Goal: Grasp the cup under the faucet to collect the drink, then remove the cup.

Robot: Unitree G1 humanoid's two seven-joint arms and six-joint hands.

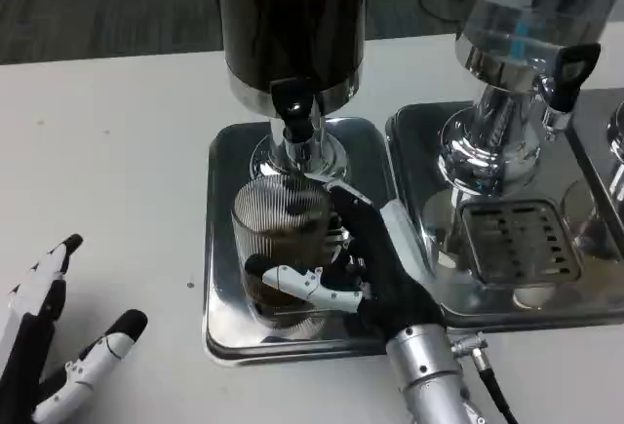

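1. Nearest the camera, the left hand (54, 346) hovers above the white table (107, 151) at the lower left, fingers spread and holding nothing — well apart from the drinks.
2. The right hand (366, 263) reaches in from below and wraps the cup (283, 244) from its right side; a white finger crosses the front of the glass low down, and the black fingers press against its right wall. That hand grips the cup.
3. The cup — ribbed clear glass — stands upright on the steel tray (222, 249), its long axis vertical and its mouth facing up, straight below the faucet (295, 117) of the dark dispenser (290, 24). Dark drink shows in its lower part.
4. My judgement: the collecting step is in hand, with the cup held under the spout. Whether liquid is running just now I cannot tell.
5. The next move calls for keeping the cup level, then drawing it toward the robot, away from the faucet and over the tray's raised rim without tipping.
6. Farther right stands a second dispenser (507, 54) on its own tray with a slotted grate (512, 239).
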